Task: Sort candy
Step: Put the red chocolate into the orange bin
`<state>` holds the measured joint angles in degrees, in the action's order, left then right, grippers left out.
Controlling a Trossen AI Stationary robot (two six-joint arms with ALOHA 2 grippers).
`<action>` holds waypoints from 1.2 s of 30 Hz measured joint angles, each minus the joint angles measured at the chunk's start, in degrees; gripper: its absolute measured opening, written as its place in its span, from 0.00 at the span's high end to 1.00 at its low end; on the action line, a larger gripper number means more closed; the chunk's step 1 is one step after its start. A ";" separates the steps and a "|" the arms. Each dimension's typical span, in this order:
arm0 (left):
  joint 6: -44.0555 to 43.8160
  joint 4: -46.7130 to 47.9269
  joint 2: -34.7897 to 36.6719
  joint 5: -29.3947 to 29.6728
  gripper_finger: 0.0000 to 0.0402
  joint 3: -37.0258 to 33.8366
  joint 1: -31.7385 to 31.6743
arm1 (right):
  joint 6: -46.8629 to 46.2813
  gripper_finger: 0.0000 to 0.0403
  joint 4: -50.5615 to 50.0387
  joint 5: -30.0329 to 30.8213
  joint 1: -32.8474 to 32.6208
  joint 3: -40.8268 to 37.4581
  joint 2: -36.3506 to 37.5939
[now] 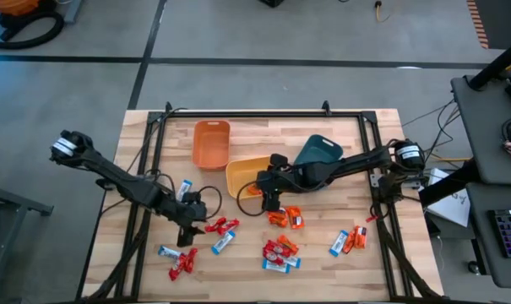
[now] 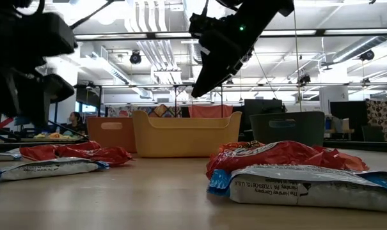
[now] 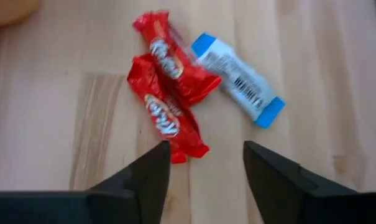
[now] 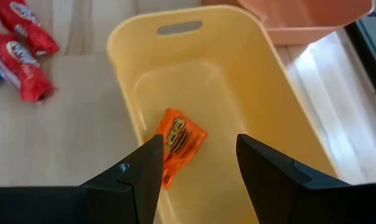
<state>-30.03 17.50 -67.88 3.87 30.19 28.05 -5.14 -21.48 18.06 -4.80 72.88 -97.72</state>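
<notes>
Right gripper [image 4: 197, 165], fingers apart, hangs over the yellow plastic bin [image 4: 144, 37] mid-bench; an orange candy packet [image 4: 178, 146] lies inside, seemingly on its floor. Left gripper [image 3: 206, 174], fingers apart, hovers over two red-wrapped candies [image 3: 166, 93] on the bench's left half.

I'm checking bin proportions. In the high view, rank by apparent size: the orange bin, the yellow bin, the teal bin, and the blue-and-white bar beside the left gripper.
1. Orange bin, fully visible.
2. Yellow bin and teal bin: unsure, the right arm hides part of each.
3. Blue-and-white bar, far smaller.
</notes>
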 joint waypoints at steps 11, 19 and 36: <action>-2.07 -3.06 -8.60 1.54 0.54 0.12 0.16 | -3.09 0.52 -2.27 0.01 -1.26 0.00 0.03; -2.65 -6.96 -11.99 2.98 0.63 0.16 0.16 | -4.03 0.52 -2.29 0.03 -1.22 0.00 0.05; -1.01 -4.58 -10.97 4.17 0.97 0.10 0.16 | -4.32 0.52 -2.29 0.07 -1.33 -0.02 0.05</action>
<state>-31.04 12.92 -78.86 8.03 30.28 28.21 -9.45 -23.77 18.13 -6.13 72.86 -97.67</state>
